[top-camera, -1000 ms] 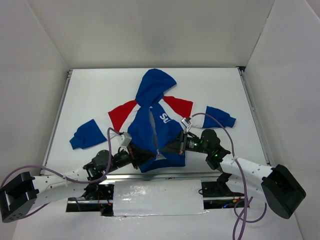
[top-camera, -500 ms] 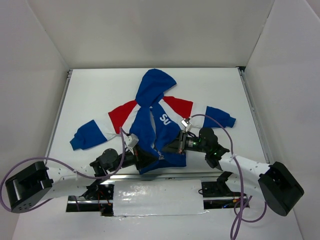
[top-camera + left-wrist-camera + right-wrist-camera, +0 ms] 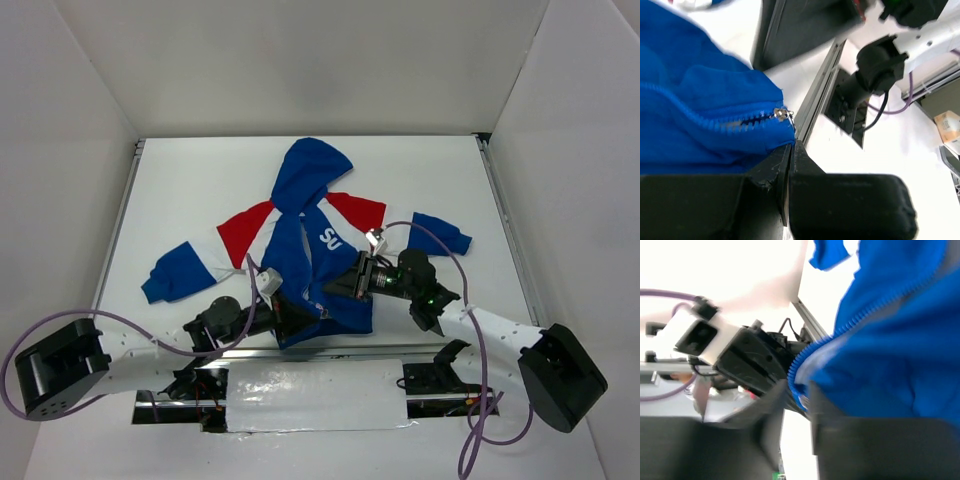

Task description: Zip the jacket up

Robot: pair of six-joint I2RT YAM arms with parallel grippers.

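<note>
The jacket (image 3: pixel 300 190) lies on the white table, hood far, royal blue with red and white bands and white chest lettering. Its zip is open over most of its length. My left gripper (image 3: pixel 287 316) is shut on the bottom hem; in the left wrist view (image 3: pixel 791 146) the silver zip slider (image 3: pixel 782 114) sits just above the jaws. My right gripper (image 3: pixel 347 287) is at the other front panel's lower edge. In the right wrist view (image 3: pixel 799 399), which is blurred, the blue zip teeth (image 3: pixel 812 347) curl down to its fingertips, and white table shows through the gap.
The table's metal front rail (image 3: pixel 320 350) runs just in front of the hem, with the arm bases and cables below it. White walls stand on three sides. The jacket's sleeves (image 3: pixel 175 275) spread left and right (image 3: pixel 440 232).
My left arm has moved slightly to the right and its gripper has stayed shut on the hem. My right gripper has moved a little up and left, bunching the lower front panel.
</note>
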